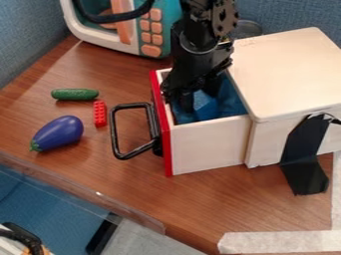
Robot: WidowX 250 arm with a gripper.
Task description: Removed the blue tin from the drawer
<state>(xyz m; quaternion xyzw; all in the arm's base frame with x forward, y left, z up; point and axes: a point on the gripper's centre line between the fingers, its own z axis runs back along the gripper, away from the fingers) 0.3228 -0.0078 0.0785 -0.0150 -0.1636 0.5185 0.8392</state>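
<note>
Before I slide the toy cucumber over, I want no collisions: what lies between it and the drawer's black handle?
A red toy brick lies there on the tabletop, in the camera view.

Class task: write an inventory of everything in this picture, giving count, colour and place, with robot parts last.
Blue tin: one, blue, inside the drawer
Drawer: one, white with red front, pulled open
Drawer handle: one, black, on the red front
Cabinet: one, off-white, right
Toy microwave: one, teal and white, orange buttons, back left
Toy cucumber: one, green, left
Toy brick: one, red, beside the cucumber
Toy eggplant: one, purple, nearer the table's edge
Black strip: one, against the cabinet
Tape: two strips, whitish, bottom right
Table: one, brown, under everything listed above
Robot arm: one, black, top centre
Claw: one, black, in the drawer
</note>
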